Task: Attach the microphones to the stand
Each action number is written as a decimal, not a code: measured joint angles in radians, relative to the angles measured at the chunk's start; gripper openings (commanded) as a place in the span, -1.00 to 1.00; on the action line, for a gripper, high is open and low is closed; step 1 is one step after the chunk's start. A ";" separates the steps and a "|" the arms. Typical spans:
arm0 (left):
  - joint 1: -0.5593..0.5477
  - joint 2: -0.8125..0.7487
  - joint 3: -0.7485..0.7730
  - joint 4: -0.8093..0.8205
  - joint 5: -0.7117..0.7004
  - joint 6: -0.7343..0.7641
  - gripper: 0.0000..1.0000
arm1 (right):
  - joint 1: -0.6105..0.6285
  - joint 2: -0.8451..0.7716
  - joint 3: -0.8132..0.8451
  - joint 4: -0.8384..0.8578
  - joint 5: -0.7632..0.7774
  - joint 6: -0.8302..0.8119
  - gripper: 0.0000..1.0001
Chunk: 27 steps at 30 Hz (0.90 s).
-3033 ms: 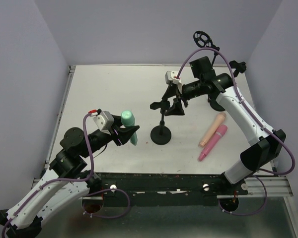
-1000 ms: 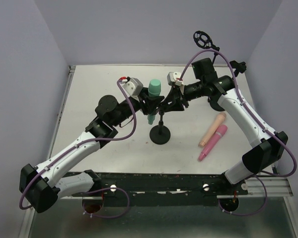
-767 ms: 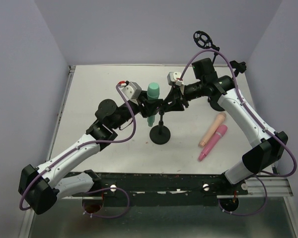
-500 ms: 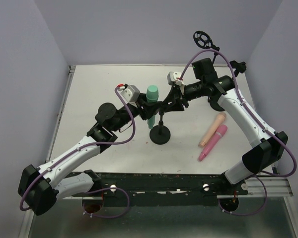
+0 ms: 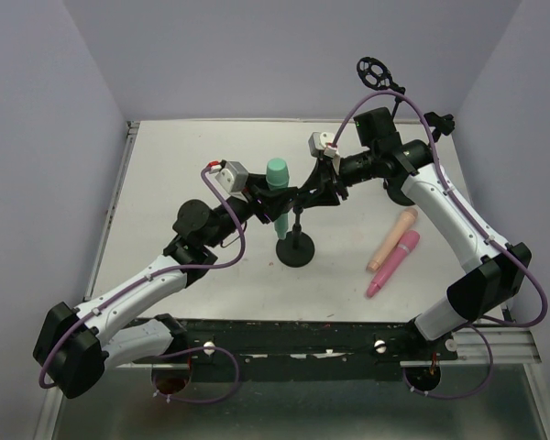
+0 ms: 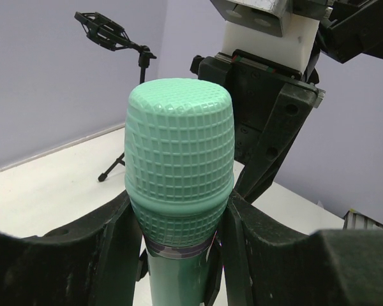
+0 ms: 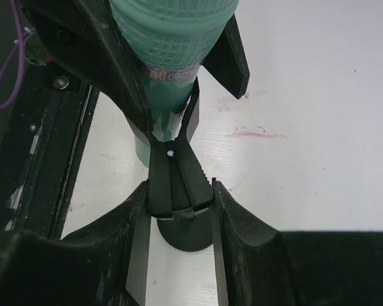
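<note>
My left gripper (image 5: 269, 196) is shut on the mint green microphone (image 5: 277, 176), held upright, head up, just below its head (image 6: 179, 159). The black stand (image 5: 294, 249) rises from a round base at the table's middle. My right gripper (image 5: 314, 193) is shut on the stand's spring clip (image 7: 179, 182), squeezing its rear handles. The clip's front jaws straddle the green handle (image 7: 166, 118). The peach microphone (image 5: 396, 235) and the pink microphone (image 5: 392, 264) lie side by side on the table to the right.
A second black stand with a round shock mount (image 5: 375, 71) stands at the back right corner, also seen in the left wrist view (image 6: 108, 30). Grey walls enclose the white table (image 5: 183, 156) on three sides.
The left arm carried the green microphone from the table's left up to the stand's clip. Over the last second it shifted slightly left and nearer. The right gripper kept still on the clip.
</note>
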<state>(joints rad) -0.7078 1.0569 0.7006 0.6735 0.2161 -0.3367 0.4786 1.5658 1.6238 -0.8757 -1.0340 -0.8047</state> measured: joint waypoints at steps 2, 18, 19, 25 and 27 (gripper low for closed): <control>0.000 0.000 -0.003 0.006 -0.002 -0.005 -1.00 | 0.000 0.000 0.000 0.000 0.000 0.003 -0.68; -0.001 0.017 -0.005 0.041 -0.003 -0.005 -1.00 | 0.000 0.005 -0.006 0.000 -0.018 0.041 -0.06; -0.001 0.018 -0.005 0.042 -0.003 -0.004 -1.00 | 0.000 0.005 -0.008 0.001 -0.019 0.044 -0.01; -0.001 0.018 -0.012 0.058 -0.003 0.004 -1.00 | 0.000 0.005 -0.014 0.006 -0.029 0.055 0.31; -0.001 0.018 -0.014 0.063 -0.003 0.003 -1.00 | 0.000 0.005 -0.017 0.006 -0.032 0.058 0.40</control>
<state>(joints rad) -0.7090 1.0752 0.6868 0.7368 0.2127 -0.3332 0.4786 1.5703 1.6066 -0.8700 -1.0657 -0.7471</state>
